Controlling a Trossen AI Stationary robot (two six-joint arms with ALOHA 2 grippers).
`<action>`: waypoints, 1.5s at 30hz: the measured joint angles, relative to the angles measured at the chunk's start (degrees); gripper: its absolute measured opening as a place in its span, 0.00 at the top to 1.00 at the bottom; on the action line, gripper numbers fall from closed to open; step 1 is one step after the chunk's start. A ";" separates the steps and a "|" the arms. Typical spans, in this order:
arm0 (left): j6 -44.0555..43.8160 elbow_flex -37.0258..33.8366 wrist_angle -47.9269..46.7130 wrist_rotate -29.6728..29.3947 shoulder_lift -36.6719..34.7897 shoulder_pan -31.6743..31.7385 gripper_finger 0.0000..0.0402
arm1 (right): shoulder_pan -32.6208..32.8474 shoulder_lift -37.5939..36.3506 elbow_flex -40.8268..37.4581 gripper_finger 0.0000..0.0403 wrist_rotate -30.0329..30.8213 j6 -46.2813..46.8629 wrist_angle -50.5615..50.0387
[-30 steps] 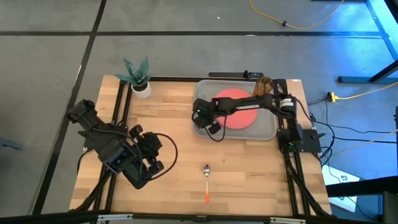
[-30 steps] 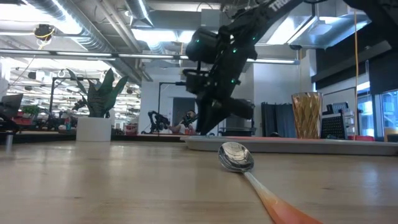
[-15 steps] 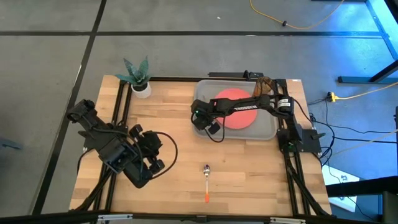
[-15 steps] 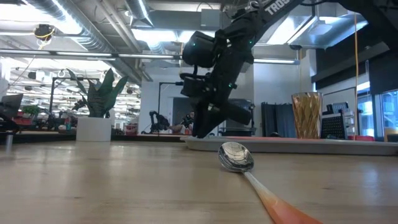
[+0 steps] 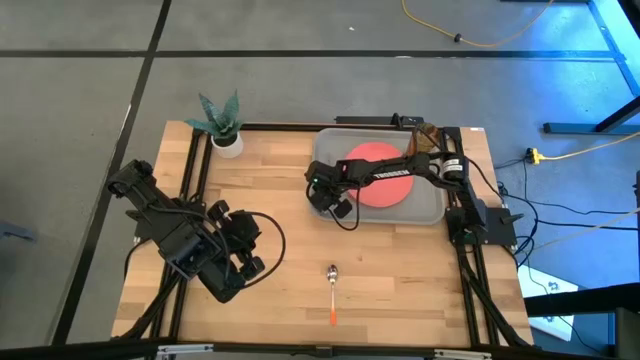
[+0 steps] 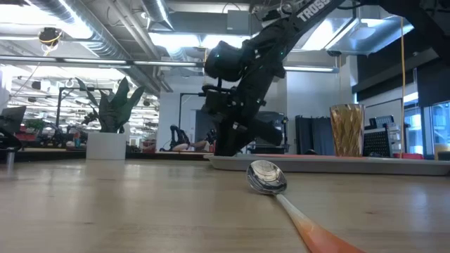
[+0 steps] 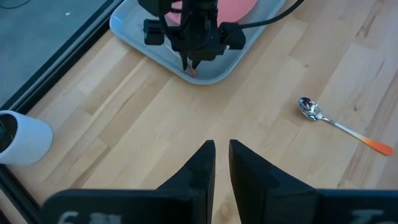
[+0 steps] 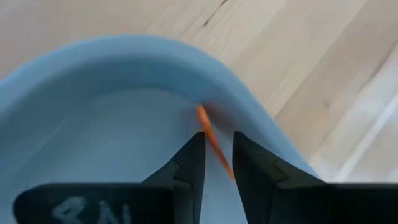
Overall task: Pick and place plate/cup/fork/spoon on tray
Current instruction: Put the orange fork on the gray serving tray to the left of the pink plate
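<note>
Reaching over the near left corner of the grey tray (image 5: 430, 205), the right gripper (image 8: 216, 163) has the thin orange handle of the fork (image 8: 210, 139) between its part-open fingers, not yet gripped, the handle's tip against the tray's inner rim. Its tines are hidden (only the handle shows). The plate (image 5: 385, 170) and cup (image 5: 425, 137) sit on the tray, the spoon (image 5: 332, 290) lies on the bare table near the front, and the left gripper (image 7: 222, 163) waits at the left, fingers narrowly apart and empty.
</note>
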 joint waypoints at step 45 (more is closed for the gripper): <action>0.17 0.00 -0.01 -0.02 0.04 0.04 0.90 | 2.05 1.12 -1.16 0.92 1.00 -7.21 9.44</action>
